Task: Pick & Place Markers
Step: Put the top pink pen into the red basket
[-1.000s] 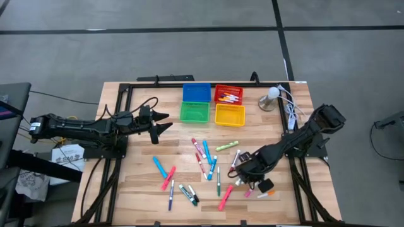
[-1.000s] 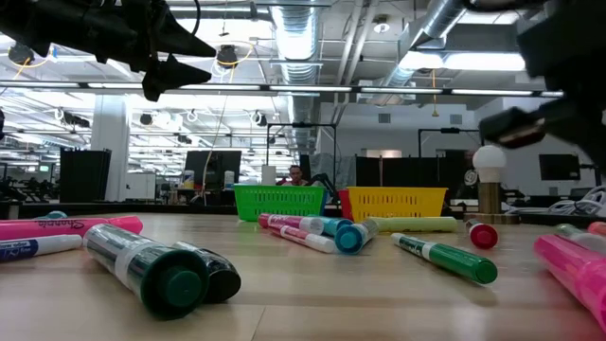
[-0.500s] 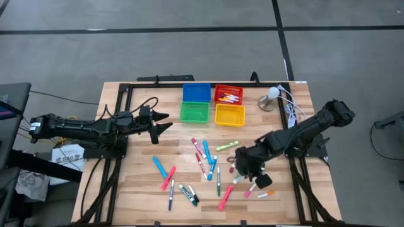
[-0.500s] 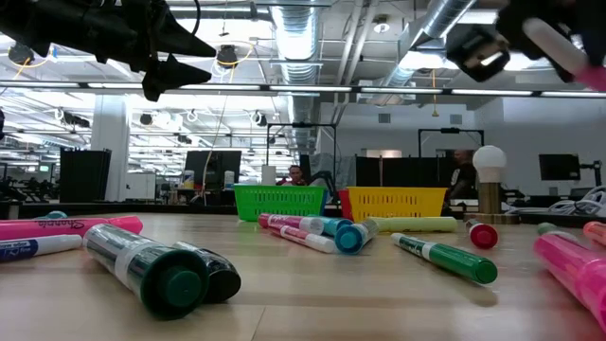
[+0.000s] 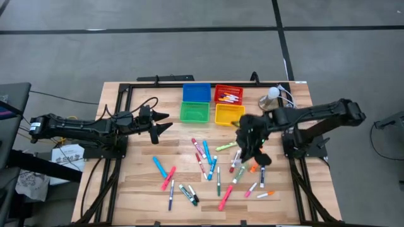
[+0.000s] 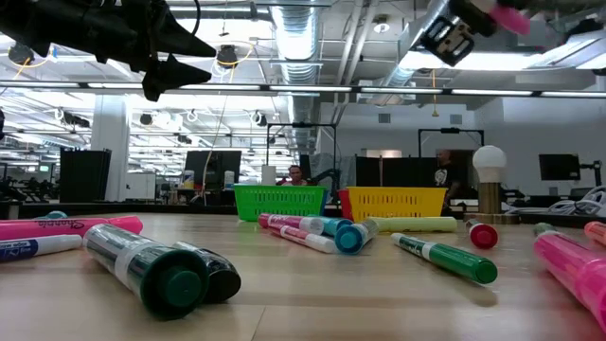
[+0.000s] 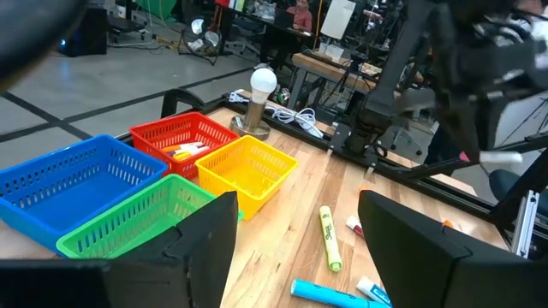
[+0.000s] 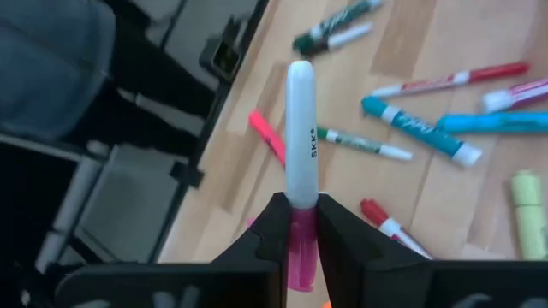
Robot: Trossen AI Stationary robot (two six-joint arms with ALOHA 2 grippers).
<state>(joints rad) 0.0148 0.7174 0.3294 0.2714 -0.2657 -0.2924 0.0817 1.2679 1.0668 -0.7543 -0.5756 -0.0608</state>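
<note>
Even, bright overhead light fills the high view, leaving only soft shadows on the table (image 5: 139, 183). In the low view, ceiling lights (image 6: 473, 62) glare, and the nearest markers (image 6: 156, 270) blur. Motion blur smears the right arm (image 7: 467, 60) in the left wrist view.

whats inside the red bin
The red bin holds a few markers with white barrels and red or orange ends; the left wrist view shows them too. An exact count isn't possible, and the bin's wall may hide more on its floor.

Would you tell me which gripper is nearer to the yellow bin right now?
The right gripper, gripping a pink-capped marker, is just beside the yellow bin. The left gripper waits farther off, beyond the green bin.
</note>
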